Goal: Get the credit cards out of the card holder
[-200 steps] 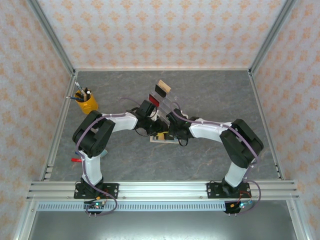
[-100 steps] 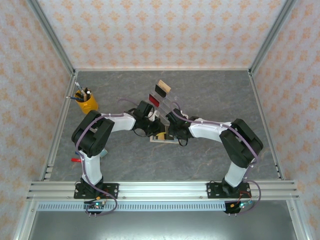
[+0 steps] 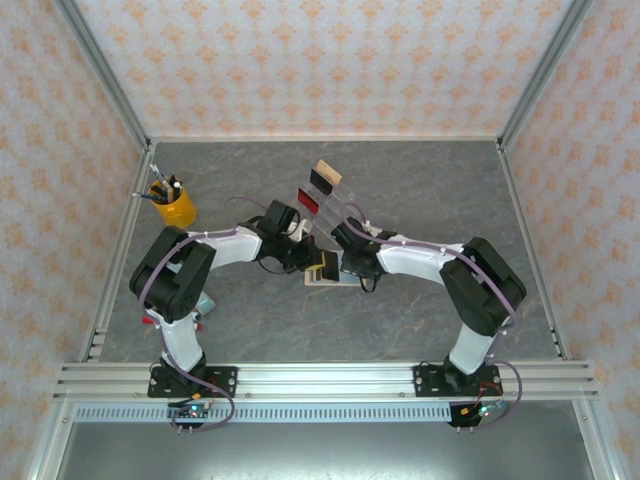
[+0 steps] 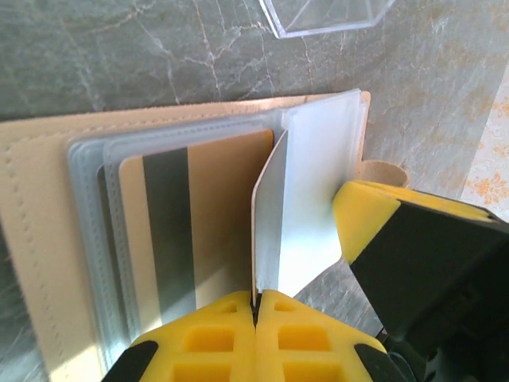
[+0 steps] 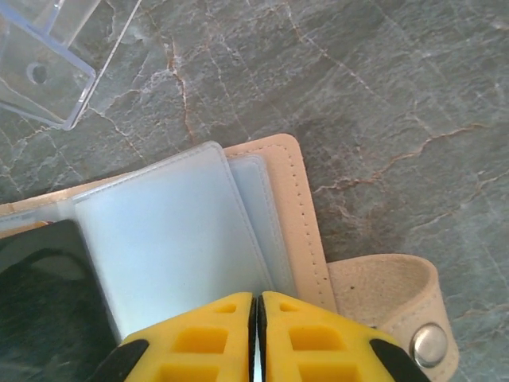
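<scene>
while two cards [image 3: 308, 200] are standing in the stand [image 4: 326, 17], the left gripper [image 4: 256, 298] is clamping a third card [image 4: 269, 223] at the holder [image 4: 32, 239], the right gripper [image 5: 256, 306] pinning its sleeve [image 5: 167, 239]; a tan card [image 4: 215, 215] is waiting inside.

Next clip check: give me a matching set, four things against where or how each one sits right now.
1. red card
2. grey-striped tan card
3. yellow cup
4. snap tab

A. at the left edge of the table
B. unfastened, lying flat on the table
C. upright in the clear stand
D. inside a sleeve of the card holder

Pairs: 1-C, 2-D, 3-A, 4-B
</scene>
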Controlling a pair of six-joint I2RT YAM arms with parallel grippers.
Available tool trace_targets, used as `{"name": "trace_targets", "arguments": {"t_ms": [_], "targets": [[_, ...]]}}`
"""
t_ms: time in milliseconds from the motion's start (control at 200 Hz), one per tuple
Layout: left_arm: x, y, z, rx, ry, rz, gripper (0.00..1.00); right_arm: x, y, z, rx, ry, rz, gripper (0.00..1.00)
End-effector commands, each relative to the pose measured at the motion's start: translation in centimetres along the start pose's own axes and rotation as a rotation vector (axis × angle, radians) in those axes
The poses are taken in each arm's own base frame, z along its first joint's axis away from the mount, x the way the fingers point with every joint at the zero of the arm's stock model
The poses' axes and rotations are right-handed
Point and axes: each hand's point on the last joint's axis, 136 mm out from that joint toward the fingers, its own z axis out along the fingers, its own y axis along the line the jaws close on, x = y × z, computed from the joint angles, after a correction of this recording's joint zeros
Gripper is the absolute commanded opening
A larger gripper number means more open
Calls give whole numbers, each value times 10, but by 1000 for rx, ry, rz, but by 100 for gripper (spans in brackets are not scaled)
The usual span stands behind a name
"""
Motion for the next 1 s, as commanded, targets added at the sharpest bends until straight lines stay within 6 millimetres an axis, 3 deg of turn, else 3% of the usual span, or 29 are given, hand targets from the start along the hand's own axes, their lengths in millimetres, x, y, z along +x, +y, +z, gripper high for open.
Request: {"name": "trace_targets", "arguments": {"t_ms": [0, 130, 210, 365, 641, 791, 991], "targets": [[3, 12, -19, -59, -25, -1, 0, -4, -15, -13, 38, -25, -17, 14], [-2, 9, -41, -60, -70, 2, 0, -17, 4, -37, -86, -80, -11, 19], [-6, 4, -57, -43, -109, 2, 0, -24, 18, -54, -192, -121, -6, 29], [-18, -20, -92, 47, -209, 8, 0, -31, 58, -85, -456, -139, -15, 46], [-34, -65, -134, 250, -290, -9, 0, -54, 126, -145, -954, -112, 84, 58], [-40, -82, -148, 375, -301, -52, 0, -56, 143, -157, -1058, -63, 119, 60], [-38, -95, -156, 420, -294, -52, 0, -59, 149, -161, -1136, -32, 173, 60]]}}
